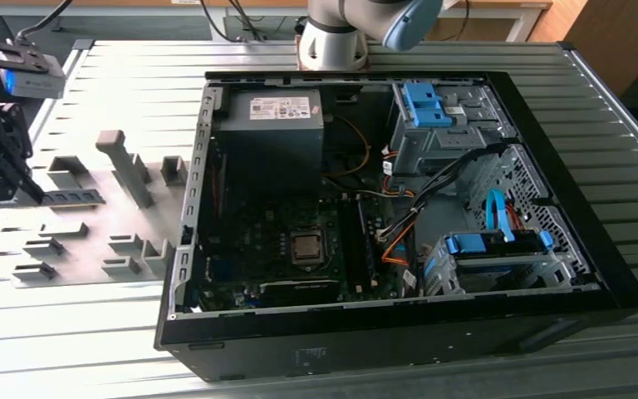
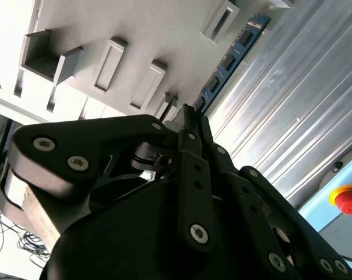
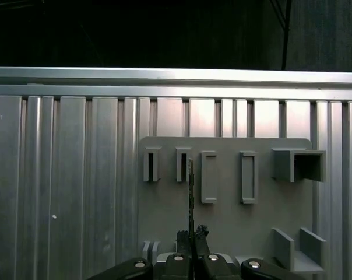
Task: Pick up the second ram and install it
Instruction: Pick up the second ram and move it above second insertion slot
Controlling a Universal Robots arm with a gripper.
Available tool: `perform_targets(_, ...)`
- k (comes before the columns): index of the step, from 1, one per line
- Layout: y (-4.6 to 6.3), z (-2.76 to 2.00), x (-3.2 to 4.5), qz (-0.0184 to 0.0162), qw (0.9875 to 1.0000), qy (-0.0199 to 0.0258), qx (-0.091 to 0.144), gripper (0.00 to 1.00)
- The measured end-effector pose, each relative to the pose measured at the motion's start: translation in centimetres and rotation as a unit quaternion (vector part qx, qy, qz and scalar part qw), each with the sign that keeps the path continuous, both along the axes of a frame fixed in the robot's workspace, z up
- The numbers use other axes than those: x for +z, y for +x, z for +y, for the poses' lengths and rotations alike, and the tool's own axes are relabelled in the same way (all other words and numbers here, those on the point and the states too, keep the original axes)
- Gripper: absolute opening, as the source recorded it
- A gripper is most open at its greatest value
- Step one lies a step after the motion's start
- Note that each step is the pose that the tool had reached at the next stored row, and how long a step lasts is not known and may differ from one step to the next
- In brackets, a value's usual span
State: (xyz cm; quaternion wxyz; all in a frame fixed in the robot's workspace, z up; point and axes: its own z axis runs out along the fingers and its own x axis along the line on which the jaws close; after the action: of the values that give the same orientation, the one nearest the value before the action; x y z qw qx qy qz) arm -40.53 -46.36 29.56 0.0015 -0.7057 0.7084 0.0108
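Off to the exterior view's left of the open computer case (image 1: 408, 337), the gripper (image 1: 31, 198) is down at the gray holder plate (image 1: 92, 218), pinching the middle of the memory stick (image 1: 73, 197). The stick stands on its thin edge, so the fingers bear on its flat faces; whether it rests on the plate I cannot tell. Well apart to the right, the case lies open-side up, ready to take it.

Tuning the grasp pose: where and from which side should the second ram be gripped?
Pinch the second ram across its two flat faces, along the upper long edge, coming straight down. It stands on edge on the gray fixture, thin edge up. The gripper is lined up that way.
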Motion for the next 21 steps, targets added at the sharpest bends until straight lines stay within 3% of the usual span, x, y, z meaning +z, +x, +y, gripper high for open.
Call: perform_targets(21,0.0,0.06,1.54,0.0,1.0,-0.0002,0.0,0.14)
